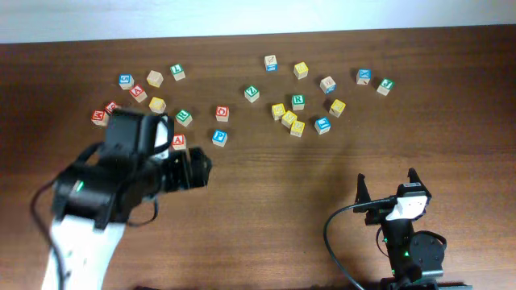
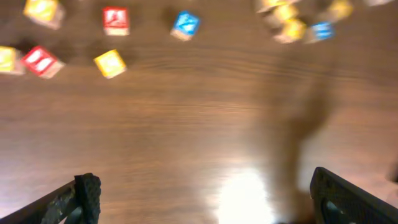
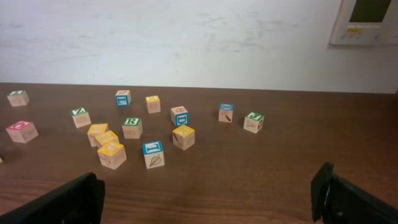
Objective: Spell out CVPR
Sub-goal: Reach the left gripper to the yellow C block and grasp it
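Small wooden letter cubes lie scattered across the far half of the table. The blue P cube (image 1: 219, 138) lies just beyond my left gripper (image 1: 200, 169) and shows in the left wrist view (image 2: 185, 25). The green V cube (image 1: 251, 93) (image 3: 79, 116) and the green R cube (image 1: 297, 101) (image 3: 131, 127) lie near the middle. Several yellow-faced cubes cluster by the R (image 1: 289, 118) (image 3: 111, 154); I cannot tell which is the C. My left gripper (image 2: 205, 199) is open and empty above bare wood. My right gripper (image 1: 387, 179) (image 3: 208, 196) is open and empty near the front edge.
Red-faced cubes (image 1: 178, 142) (image 1: 222, 113) lie beside the P. More cubes lie at the far left (image 1: 154, 78) and far right (image 1: 364, 76). The left arm body (image 1: 105, 193) covers part of the left cluster. A white wall (image 3: 186, 37) rises behind the table.
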`<act>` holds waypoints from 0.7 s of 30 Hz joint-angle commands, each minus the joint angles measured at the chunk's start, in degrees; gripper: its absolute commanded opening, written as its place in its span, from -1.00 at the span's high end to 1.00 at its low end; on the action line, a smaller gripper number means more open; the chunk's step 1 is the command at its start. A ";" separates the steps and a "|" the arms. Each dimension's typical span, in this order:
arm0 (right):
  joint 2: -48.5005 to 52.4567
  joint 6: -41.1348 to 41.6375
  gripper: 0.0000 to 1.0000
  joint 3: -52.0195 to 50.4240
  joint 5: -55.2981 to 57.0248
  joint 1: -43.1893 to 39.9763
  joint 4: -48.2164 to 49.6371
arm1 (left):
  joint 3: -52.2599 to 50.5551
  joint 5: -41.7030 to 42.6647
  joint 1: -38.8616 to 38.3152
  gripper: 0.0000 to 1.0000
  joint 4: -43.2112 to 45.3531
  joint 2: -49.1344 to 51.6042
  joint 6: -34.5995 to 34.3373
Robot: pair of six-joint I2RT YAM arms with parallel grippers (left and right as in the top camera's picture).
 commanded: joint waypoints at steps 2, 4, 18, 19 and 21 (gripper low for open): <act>-0.33 0.61 -0.97 -0.31 0.44 -0.13 -0.28 | 1.01 0.00 -0.35 -0.98 -1.18 7.19 -1.75; -0.33 0.61 -0.97 -0.31 0.44 -0.13 -0.28 | 1.01 -4.13 -0.35 -0.98 -2.69 10.62 -5.75; -0.33 0.61 -0.97 -0.31 0.44 -0.13 -0.28 | -6.21 -12.39 0.92 -0.98 3.65 21.59 -15.98; -0.33 0.61 -0.96 -0.31 0.44 -0.13 -0.28 | -7.61 -12.17 1.84 -0.98 6.86 21.62 -16.02; -0.33 0.61 -0.97 -0.31 0.44 -0.13 -0.28 | -9.75 -12.35 3.52 -0.98 9.44 21.62 -18.32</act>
